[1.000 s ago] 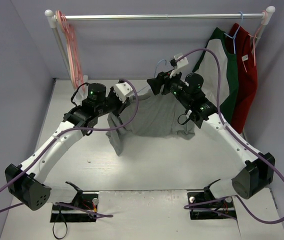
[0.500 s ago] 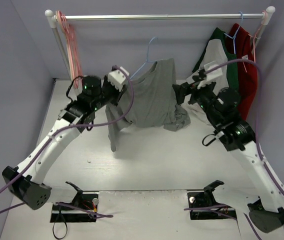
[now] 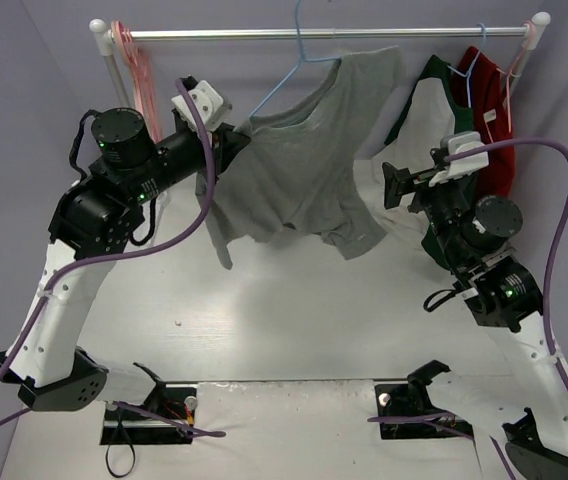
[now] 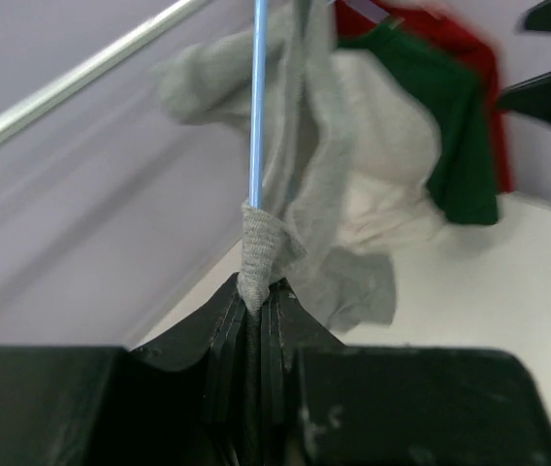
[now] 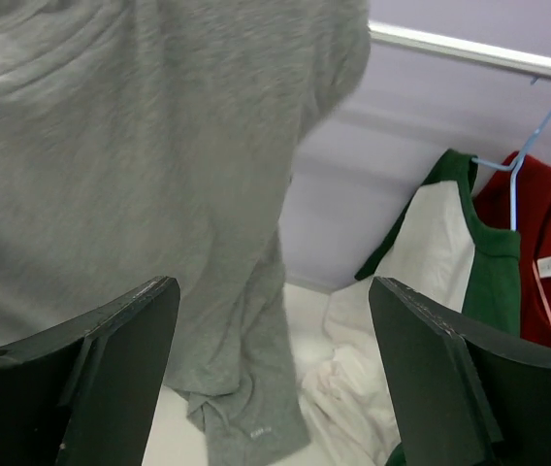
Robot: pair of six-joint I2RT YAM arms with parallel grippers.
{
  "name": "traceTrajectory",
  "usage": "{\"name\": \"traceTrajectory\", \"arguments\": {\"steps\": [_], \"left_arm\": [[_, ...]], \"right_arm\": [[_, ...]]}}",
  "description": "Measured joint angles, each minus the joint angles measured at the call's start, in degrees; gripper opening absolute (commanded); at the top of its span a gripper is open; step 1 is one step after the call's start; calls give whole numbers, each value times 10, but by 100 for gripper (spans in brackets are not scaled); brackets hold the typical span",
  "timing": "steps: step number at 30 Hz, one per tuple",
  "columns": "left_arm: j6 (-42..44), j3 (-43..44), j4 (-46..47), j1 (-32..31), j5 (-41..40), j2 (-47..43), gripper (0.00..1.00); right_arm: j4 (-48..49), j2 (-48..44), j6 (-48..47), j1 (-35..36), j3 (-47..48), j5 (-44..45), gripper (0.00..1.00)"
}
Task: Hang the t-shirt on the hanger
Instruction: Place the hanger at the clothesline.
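Below the rail (image 3: 364, 33), the left tool (image 4: 253, 296) is clamping the soft, light t-shirt (image 3: 304, 170) onto the hanger (image 4: 257, 97) at its shoulder, while the right tool (image 5: 274, 291) is gaping empty.

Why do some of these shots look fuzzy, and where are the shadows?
Top external view: sharp, evenly lit, a faint shadow on the table under the t-shirt. Left wrist view: the rail and red garment smear. Right wrist view: the t-shirt up close is soft, the white-and-green shirt crisp.
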Motion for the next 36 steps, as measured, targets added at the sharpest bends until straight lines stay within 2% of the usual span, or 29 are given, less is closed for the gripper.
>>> {"name": "traceTrajectory", "arguments": {"steps": [2,6,8,16,21,28,36], "left_arm": [[3,3,-28,0,-47,-2,0],[19,72,-84,-2,-191,49,0],[19,77,-101,-2,-230,67,0],[-17,89,-178,-22,-293,121,0],[-36,124,-183,-24,-332,156,0],[-60,157,-129,-24,-397,186,0],[-76,158,-78,-19,-418,235,0]], "right_arm": [[-2,2,0,0,-6,3,82],[-9,15,0,0,-12,4,82],[-10,19,0,0,-12,4,82],[-19,17,3,0,-17,4,81],[-27,12,3,0,-32,6,81],[-33,12,3,-1,-34,6,82],[-43,-1,3,-1,-47,7,82]]}}
